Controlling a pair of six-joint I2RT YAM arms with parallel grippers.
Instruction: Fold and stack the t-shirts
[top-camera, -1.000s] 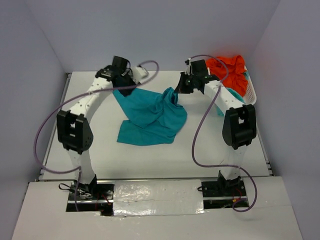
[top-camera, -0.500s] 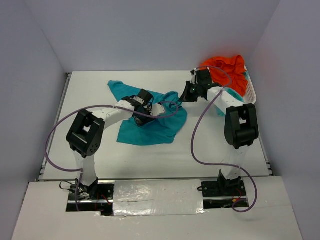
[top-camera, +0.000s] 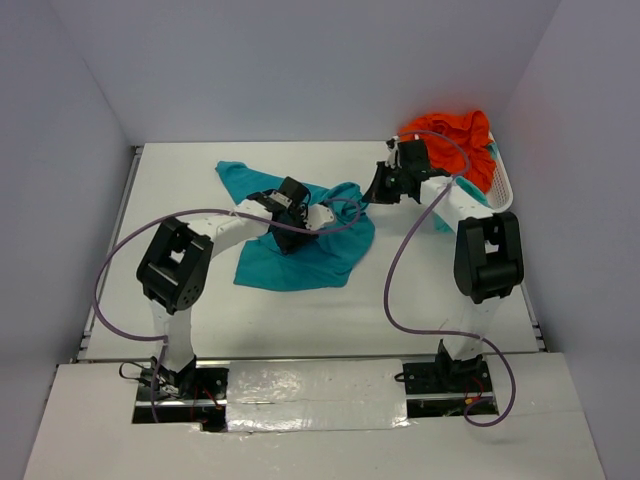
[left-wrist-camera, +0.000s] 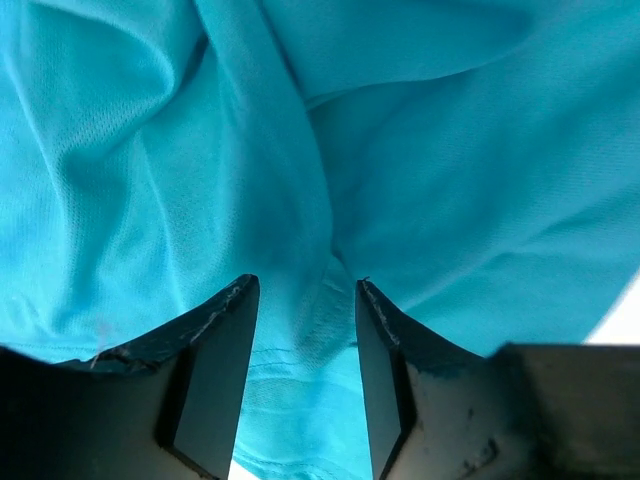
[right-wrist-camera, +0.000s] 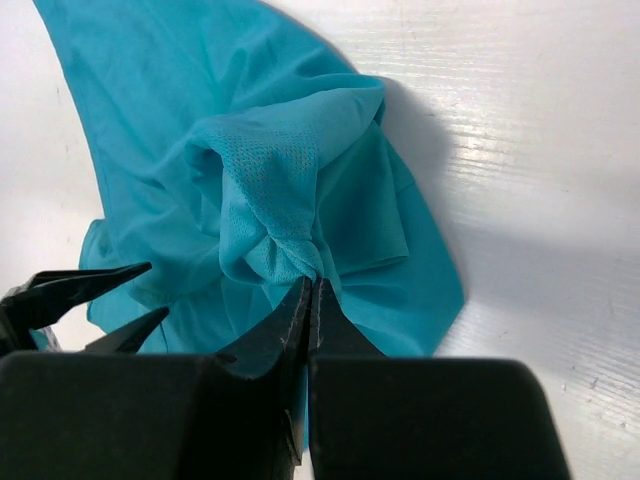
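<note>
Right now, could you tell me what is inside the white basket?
A crumpled orange t-shirt heaps above the basket rim. Whatever lies beneath it is covered, and the right arm hides the basket's near left side.

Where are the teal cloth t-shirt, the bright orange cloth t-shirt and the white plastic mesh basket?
teal cloth t-shirt (top-camera: 295, 265): top external view, its flat lower part.
bright orange cloth t-shirt (top-camera: 460, 135): top external view, its bunched middle.
white plastic mesh basket (top-camera: 503, 186): top external view, its right rim.
</note>
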